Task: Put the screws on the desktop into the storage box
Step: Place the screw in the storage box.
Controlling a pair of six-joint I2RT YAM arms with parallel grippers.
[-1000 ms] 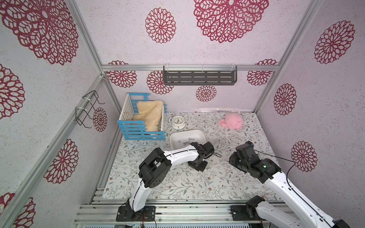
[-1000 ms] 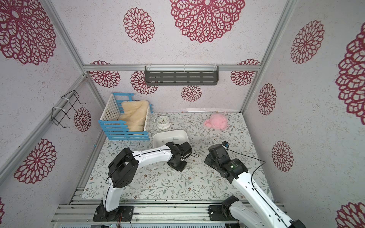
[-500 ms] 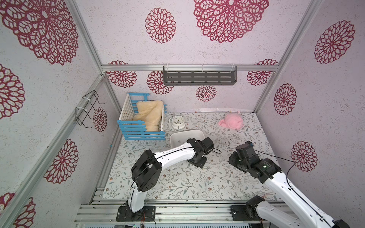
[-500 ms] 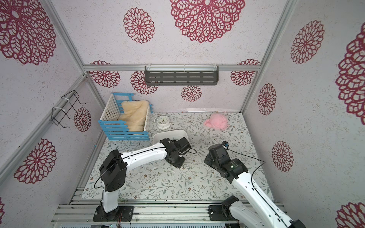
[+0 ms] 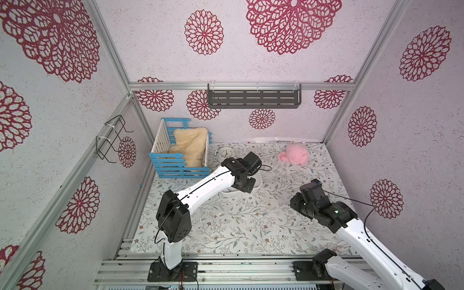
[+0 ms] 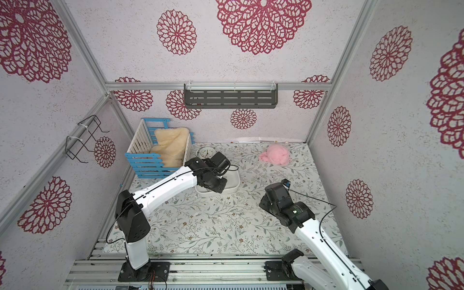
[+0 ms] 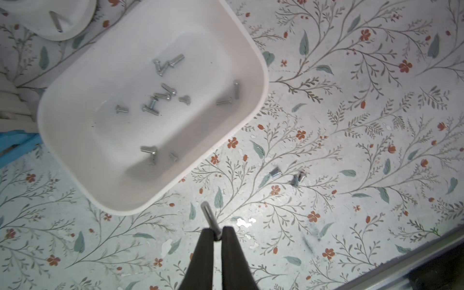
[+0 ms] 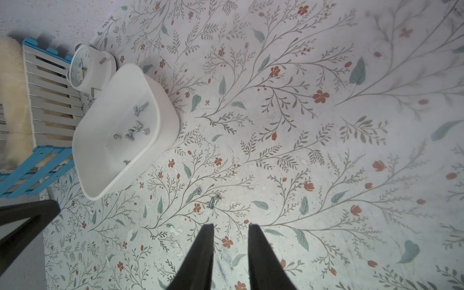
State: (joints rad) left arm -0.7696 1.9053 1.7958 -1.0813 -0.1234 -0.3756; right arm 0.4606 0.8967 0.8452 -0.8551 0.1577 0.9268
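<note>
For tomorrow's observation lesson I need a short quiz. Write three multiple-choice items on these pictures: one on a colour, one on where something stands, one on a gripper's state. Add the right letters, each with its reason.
1. The box is: A blue; B pink; C white.
2. The clock stands: A in the box; B beside it, on the desktop; C on the box's rim.
3. The left gripper is: A shut on a screw; B open and empty; C shut on the clock.

Answers:
1 C: its walls and floor are plain white.
2 B: it stands on the desktop next to the box.
3 A: a screw sticks out from between its closed fingers.
</note>
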